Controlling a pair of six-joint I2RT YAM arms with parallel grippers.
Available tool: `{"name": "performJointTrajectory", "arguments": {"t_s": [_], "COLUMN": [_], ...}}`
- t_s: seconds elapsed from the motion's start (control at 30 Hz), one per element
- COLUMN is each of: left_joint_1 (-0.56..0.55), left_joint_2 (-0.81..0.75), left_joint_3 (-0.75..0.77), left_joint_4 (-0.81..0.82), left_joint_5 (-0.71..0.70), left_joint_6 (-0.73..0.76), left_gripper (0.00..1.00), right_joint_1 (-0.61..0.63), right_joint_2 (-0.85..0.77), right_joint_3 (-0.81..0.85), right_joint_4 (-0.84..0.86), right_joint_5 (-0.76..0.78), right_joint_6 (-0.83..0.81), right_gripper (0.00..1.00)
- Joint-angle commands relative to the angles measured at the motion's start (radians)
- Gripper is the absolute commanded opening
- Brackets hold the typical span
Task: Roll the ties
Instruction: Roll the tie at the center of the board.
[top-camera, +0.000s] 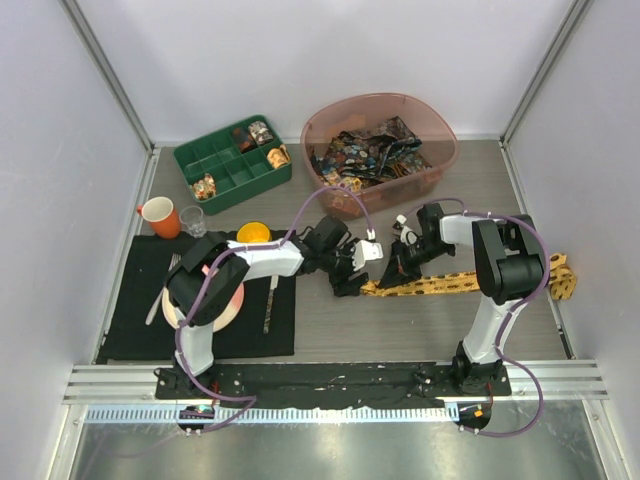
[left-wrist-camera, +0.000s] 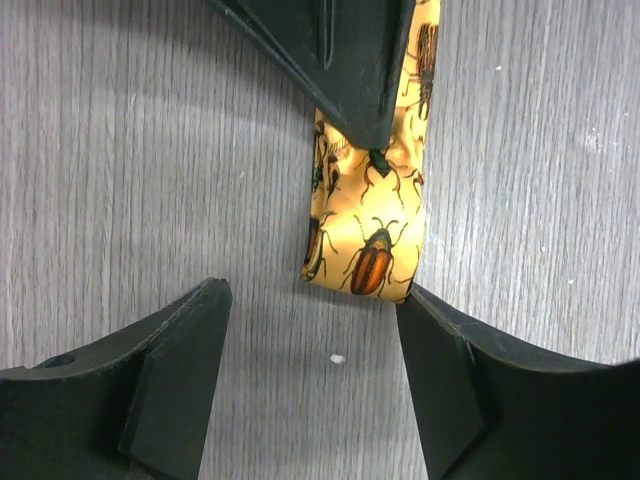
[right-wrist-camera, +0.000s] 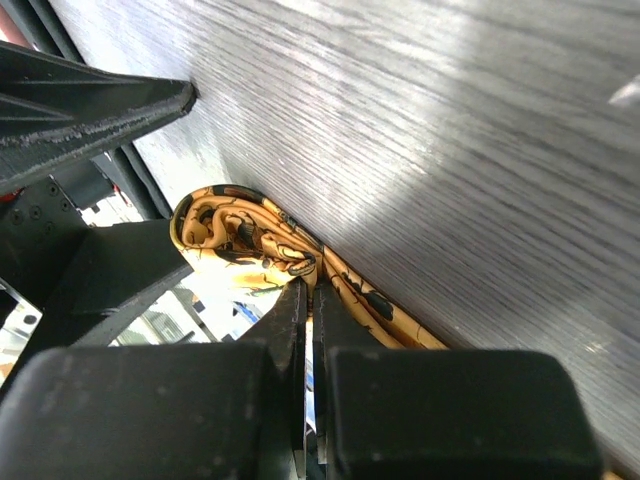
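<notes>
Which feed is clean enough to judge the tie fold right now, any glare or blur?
Left wrist: sharp and evenly lit; the beetle print on the yellow tie reads clearly. Right wrist: bright glare washes the table, and the right tool is dark in the foreground, though the fold shows. Top external: even light, with glare only on the metal rail.
</notes>
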Motion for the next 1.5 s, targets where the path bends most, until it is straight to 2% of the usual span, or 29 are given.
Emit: {"name": "performJointTrajectory", "arguments": {"t_s": [0.0, 0.13, 0.2, 0.23, 0.37, 0.87, 1.2, 1.4, 1.47], "left_joint_1": [0.001, -0.001, -0.001, -0.001, -0.007, -0.064, -0.093, -0.094, -0.094], "left_joint_2": [-0.012, -0.017, -0.018, -0.02, -0.035, 0.001, 0.067, 0.104, 0.086], "left_joint_3": [-0.028, -0.051, -0.051, -0.054, -0.049, 0.029, 0.067, 0.11, 0.104], "left_joint_4": [0.086, 0.1, 0.083, 0.081, 0.081, 0.143, 0.199, 0.161, 0.133], "left_joint_5": [0.049, 0.066, 0.083, 0.087, 0.098, 0.115, 0.052, 0.043, 0.049], "left_joint_6": [-0.004, 0.016, 0.016, 0.012, -0.019, -0.084, -0.081, -0.028, -0.013], "left_gripper": [0.72, 0.68, 0.6, 0.5, 0.39, 0.39, 0.4, 0.38, 0.43], "right_joint_1": [0.032, 0.062, 0.065, 0.064, 0.065, 0.067, 0.065, 0.067, 0.065], "right_joint_2": [0.017, 0.027, 0.032, 0.033, 0.037, 0.024, 0.032, 0.035, 0.035], "right_joint_3": [-0.048, -0.052, -0.054, -0.055, -0.074, -0.123, -0.129, -0.117, -0.111], "right_joint_4": [0.105, 0.157, 0.176, 0.179, 0.205, 0.235, 0.237, 0.22, 0.209], "right_joint_5": [0.194, 0.191, 0.189, 0.188, 0.179, 0.203, 0.179, 0.172, 0.174], "right_joint_6": [0.017, 0.053, 0.053, 0.054, 0.06, 0.033, 0.024, 0.02, 0.02], "right_gripper": [0.01, 0.01, 0.01, 0.01, 0.01, 0.0, 0.01, 0.0, 0.01]}}
